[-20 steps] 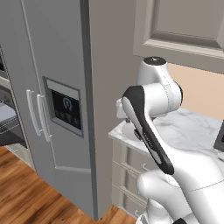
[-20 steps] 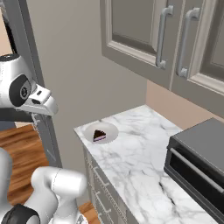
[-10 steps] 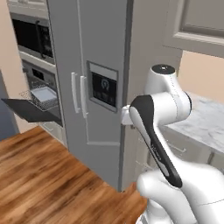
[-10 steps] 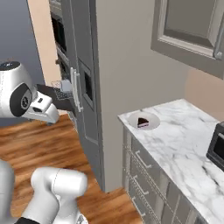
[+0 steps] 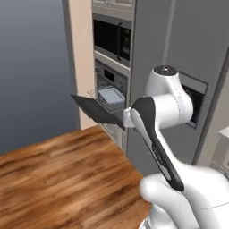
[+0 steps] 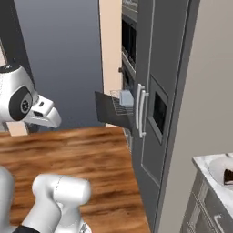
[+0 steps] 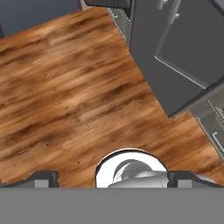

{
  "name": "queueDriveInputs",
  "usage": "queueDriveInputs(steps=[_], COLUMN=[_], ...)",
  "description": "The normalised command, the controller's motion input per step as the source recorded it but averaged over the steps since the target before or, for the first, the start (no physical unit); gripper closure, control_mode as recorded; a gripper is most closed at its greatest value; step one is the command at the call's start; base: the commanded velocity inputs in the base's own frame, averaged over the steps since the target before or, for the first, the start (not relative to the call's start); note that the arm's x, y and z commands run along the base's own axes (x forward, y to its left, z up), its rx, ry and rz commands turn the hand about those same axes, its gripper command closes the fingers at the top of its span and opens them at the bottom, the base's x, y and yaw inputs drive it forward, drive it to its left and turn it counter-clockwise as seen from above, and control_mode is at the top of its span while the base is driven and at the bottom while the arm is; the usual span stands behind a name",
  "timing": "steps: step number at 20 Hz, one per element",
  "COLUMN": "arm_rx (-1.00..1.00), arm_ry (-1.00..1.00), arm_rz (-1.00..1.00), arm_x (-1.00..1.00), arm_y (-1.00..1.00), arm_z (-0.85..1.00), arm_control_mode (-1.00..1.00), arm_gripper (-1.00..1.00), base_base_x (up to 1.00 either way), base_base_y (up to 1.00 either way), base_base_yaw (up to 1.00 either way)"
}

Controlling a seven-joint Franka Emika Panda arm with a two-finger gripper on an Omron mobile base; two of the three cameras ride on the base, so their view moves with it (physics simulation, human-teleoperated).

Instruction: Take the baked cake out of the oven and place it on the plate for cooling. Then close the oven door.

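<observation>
1. We see the fridge (image 6: pixel 157 104), the tall grey block we take as our landmark; the wall column with the oven (image 5: pixel 108 79) stands just beside it on its far side, so everything we need is reached by going along the fridge front.
2. The wood floor (image 7: pixel 74 92) spreads in front of the fridge, and we judge the base sits on it well short of the oven because the door has yet to be shut.
3. The oven door (image 5: pixel 96 110) hangs down flat, sticking out into the room past the fridge's near edge; we judge it was left open to get the cake out.
4. The oven rack (image 5: pixel 110 98) with a pale tray on it is pulled out over the door, beyond the fridge.
5. The plate (image 6: pixel 224 171) rests on the marble counter on the fridge's other side, well apart from the oven, and holds a dark slice of cake (image 6: pixel 228 175), so we judge the cooling step is done.
6. Our gripper (image 7: pixel 113 180) points down at the floor in front of the fridge, its fingers spread wide with nothing between them, ready for the door.
</observation>
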Motion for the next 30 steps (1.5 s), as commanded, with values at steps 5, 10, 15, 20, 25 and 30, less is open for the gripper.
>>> queueDriveInputs(steps=[5, 10, 15, 20, 25, 30], arm_rx=[0.0, 0.0, 0.0, 0.0, 0.0, 0.0], arm_ry=[0.0, 0.0, 0.0, 0.0, 0.0, 0.0], arm_rz=[0.0, 0.0, 0.0, 0.0, 0.0, 0.0], arm_x=[0.0, 0.0, 0.0, 0.0, 0.0, 0.0], arm_y=[0.0, 0.0, 0.0, 0.0, 0.0, 0.0], arm_z=[0.0, 0.0, 0.0, 0.0, 0.0, 0.0], arm_control_mode=[1.0, 1.0, 1.0, 1.0, 1.0, 1.0], arm_gripper=[-1.0, -1.0, -1.0, -1.0, -1.0, -1.0], base_base_x=[1.0, 1.0, 1.0, 0.95, 0.58, 0.74], base_base_y=[0.16, 0.15, 0.01, 0.0, -0.09, -0.05], base_base_yaw=[0.03, -0.08, -0.1, -0.18, -0.24, -0.24])
